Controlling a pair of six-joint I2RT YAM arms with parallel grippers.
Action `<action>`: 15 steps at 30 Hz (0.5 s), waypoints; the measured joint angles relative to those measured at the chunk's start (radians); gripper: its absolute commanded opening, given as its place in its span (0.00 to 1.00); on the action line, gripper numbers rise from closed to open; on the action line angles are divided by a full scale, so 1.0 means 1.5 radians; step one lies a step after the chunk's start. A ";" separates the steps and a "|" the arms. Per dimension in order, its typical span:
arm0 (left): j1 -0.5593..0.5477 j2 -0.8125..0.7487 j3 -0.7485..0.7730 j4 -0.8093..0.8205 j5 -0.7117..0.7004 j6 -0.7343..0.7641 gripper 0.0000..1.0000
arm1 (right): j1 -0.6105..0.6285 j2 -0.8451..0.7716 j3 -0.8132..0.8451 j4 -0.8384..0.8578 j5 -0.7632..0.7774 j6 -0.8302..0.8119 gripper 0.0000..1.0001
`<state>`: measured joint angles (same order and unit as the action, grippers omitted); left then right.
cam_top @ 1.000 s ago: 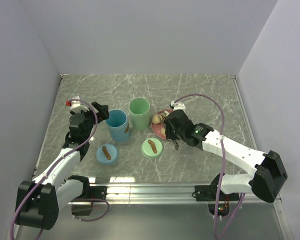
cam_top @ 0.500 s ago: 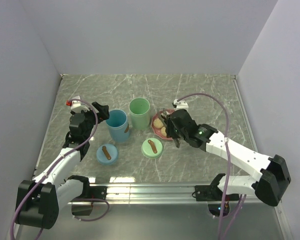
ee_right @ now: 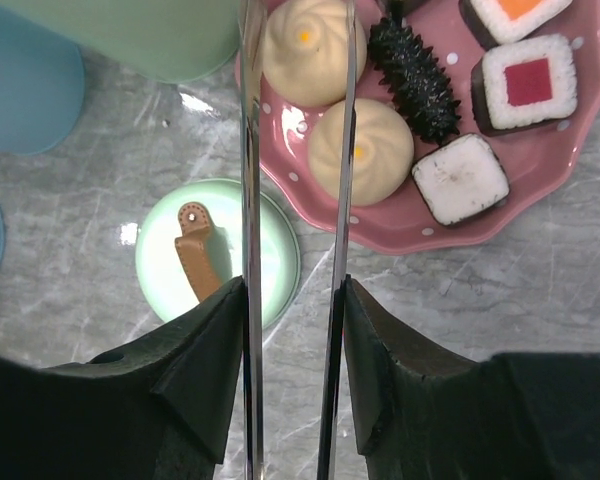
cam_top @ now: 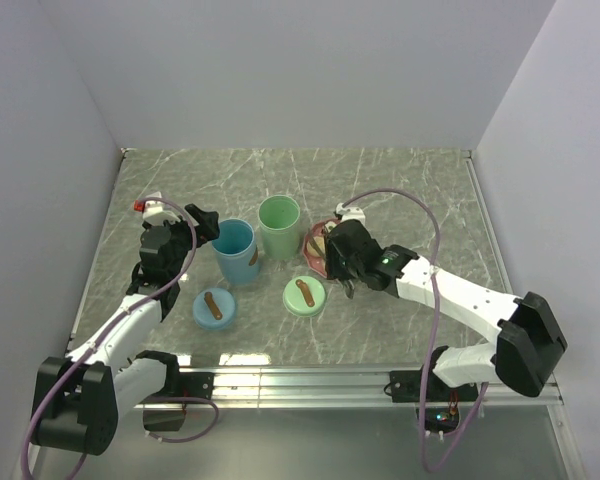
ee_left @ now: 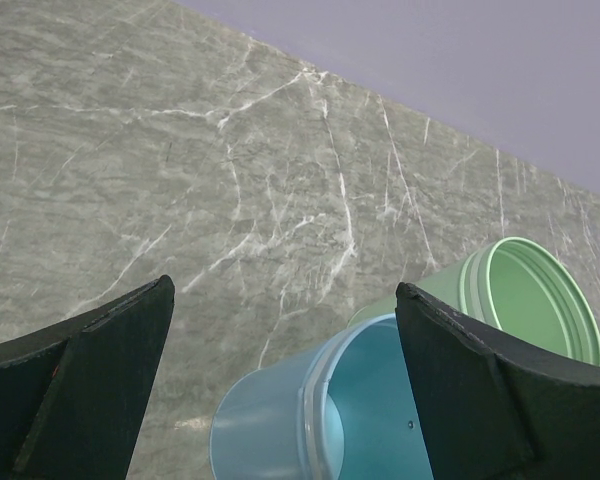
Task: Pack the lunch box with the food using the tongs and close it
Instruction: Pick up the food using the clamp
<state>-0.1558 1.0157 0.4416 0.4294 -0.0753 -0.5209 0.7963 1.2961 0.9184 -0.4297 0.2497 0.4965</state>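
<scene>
My right gripper (ee_right: 293,290) holds the tongs (ee_right: 248,200), one thin metal arm against each finger, both arms running up out of the frame. In this view they straddle a tan bun (ee_right: 302,50) on the pink plate (ee_right: 420,235). A second bun (ee_right: 375,160), sushi pieces (ee_right: 528,82) and a black spiky piece (ee_right: 412,70) share the plate. From above, the right gripper (cam_top: 342,262) covers part of the plate (cam_top: 316,240). My left gripper (ee_left: 282,300) hangs open just left of the blue lunch box cup (ee_left: 310,420), beside the green cup (ee_left: 525,300).
The blue cup (cam_top: 235,250) and green cup (cam_top: 279,225) stand open mid-table, left of the plate. Their lids, blue (cam_top: 213,307) and green (cam_top: 305,295), lie flat in front with brown tabs up. Walls close in the table's left, back and right.
My right wrist has shifted slightly left over the plate, now covering more of the buns seen earlier from above. The left arm has not moved.
</scene>
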 measured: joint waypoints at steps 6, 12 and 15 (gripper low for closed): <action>0.000 0.002 0.000 0.000 0.000 0.000 0.99 | 0.000 0.024 0.000 -0.003 -0.003 0.001 0.50; 0.000 0.002 0.000 0.000 0.000 0.000 0.99 | 0.001 0.024 -0.001 -0.005 -0.002 0.006 0.50; 0.000 0.002 0.000 0.000 0.000 0.000 0.99 | 0.002 0.024 -0.001 -0.008 -0.002 0.007 0.49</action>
<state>-0.1558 1.0183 0.4416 0.4294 -0.0753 -0.5209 0.7994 1.3327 0.9176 -0.4416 0.2466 0.5076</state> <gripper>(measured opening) 0.995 0.502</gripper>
